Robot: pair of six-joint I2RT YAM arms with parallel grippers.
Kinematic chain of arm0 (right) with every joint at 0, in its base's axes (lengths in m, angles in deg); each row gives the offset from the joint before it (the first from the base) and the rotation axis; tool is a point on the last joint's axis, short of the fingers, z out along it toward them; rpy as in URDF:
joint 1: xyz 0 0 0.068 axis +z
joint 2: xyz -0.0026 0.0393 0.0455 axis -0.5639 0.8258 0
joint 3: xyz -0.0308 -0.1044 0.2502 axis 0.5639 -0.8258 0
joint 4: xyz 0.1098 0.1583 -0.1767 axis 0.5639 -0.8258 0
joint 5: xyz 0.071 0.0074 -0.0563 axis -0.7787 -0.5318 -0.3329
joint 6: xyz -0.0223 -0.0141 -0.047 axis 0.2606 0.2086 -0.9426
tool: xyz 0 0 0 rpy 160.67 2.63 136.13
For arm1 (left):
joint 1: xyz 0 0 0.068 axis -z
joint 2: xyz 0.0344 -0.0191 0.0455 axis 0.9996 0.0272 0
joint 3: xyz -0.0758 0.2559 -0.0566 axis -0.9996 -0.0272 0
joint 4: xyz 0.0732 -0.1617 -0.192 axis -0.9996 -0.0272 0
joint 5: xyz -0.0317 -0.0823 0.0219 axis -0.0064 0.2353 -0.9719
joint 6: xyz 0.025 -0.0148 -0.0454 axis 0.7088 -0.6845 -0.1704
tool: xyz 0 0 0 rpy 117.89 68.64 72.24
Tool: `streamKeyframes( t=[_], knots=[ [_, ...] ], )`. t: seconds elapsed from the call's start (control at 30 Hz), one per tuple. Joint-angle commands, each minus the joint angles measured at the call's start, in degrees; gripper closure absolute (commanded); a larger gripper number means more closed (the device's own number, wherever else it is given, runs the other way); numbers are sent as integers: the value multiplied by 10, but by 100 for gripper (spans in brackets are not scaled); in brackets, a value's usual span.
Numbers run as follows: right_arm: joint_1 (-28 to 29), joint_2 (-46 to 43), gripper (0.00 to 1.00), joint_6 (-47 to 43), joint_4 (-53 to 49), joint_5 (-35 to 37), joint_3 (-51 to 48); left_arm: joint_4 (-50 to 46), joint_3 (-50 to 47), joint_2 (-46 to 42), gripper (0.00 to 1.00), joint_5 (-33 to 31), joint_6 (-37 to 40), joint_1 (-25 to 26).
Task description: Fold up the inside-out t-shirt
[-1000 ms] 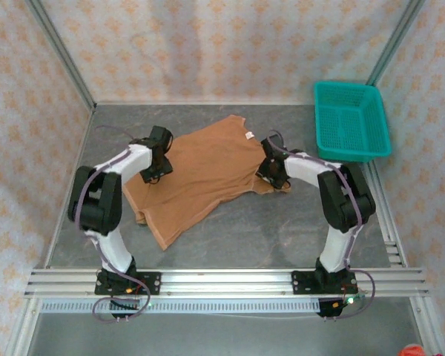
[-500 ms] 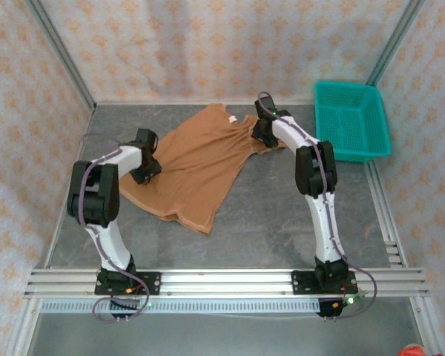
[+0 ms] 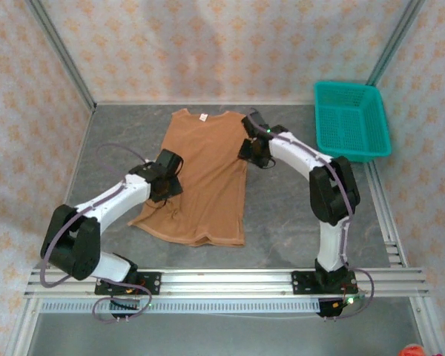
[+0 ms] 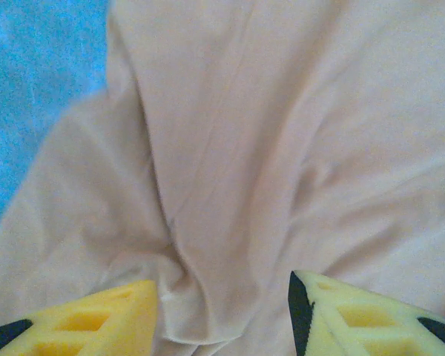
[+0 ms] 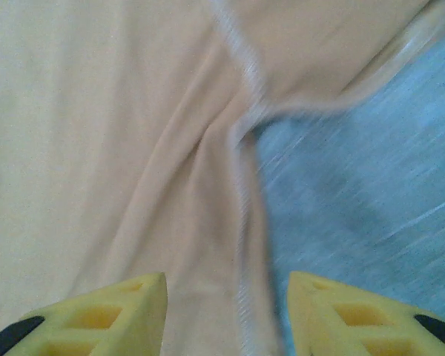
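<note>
The inside-out t-shirt (image 3: pixel 204 178) lies flat on the grey table, with its collar and small white label (image 3: pixel 202 117) at the far end and its hem towards me. My left gripper (image 3: pixel 165 187) hovers over the shirt's left side. In the left wrist view its jaws (image 4: pixel 222 297) stand apart, with a wrinkle of tan cloth (image 4: pixel 230 170) between them. My right gripper (image 3: pixel 251 152) sits at the shirt's right edge near the sleeve. Its jaws (image 5: pixel 228 293) also stand apart, straddling the stitched seam (image 5: pixel 241 222) where the cloth meets bare table.
A teal mesh basket (image 3: pixel 351 122) stands at the far right corner, apart from the shirt. Patterned walls close in the table on three sides. The aluminium rail (image 3: pixel 222 280) with both arm bases runs along the near edge.
The shirt has swung round from a slanted, crumpled lie to a straight one, collar far and hem near. The left gripper moved nearer and rightward; the right gripper moved out to the far right edge of the shirt.
</note>
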Motion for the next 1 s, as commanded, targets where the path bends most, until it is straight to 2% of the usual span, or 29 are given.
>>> streamKeyframes(
  t=[0.0, 0.1, 0.2, 0.33, 0.47, 0.6, 0.73, 0.87, 0.97],
  knots=[
    [24, 4, 53, 78, 84, -58, -43, -32, 58, 7, 48, -31, 36, -30],
    [36, 18, 54, 123, 132, -84, -72, -13, 77, 47, 49, 20, 42, -68],
    [43, 27, 55, 151, 169, -89, -111, 9, 73, 84, 49, 46, 39, -82],
    [28, 28, 55, 148, 161, -63, -171, 44, 31, 113, 51, 70, 21, -82],
    [-7, 6, 56, 126, 153, -50, -239, 103, -50, 103, 52, 98, -24, -63],
    [-52, -36, 56, 90, 124, -20, -278, 115, -100, 72, 51, 86, -54, -19],
    [-80, -68, 56, 48, 66, 19, -257, 63, -101, 31, 51, 58, -41, -13],
    [-76, -101, 56, 22, 9, 62, -213, -7, -66, -30, 51, 19, -14, -15],
    [-55, -127, 55, 10, -6, 79, -178, -15, -30, -62, 50, 9, 9, -35]
  ],
)
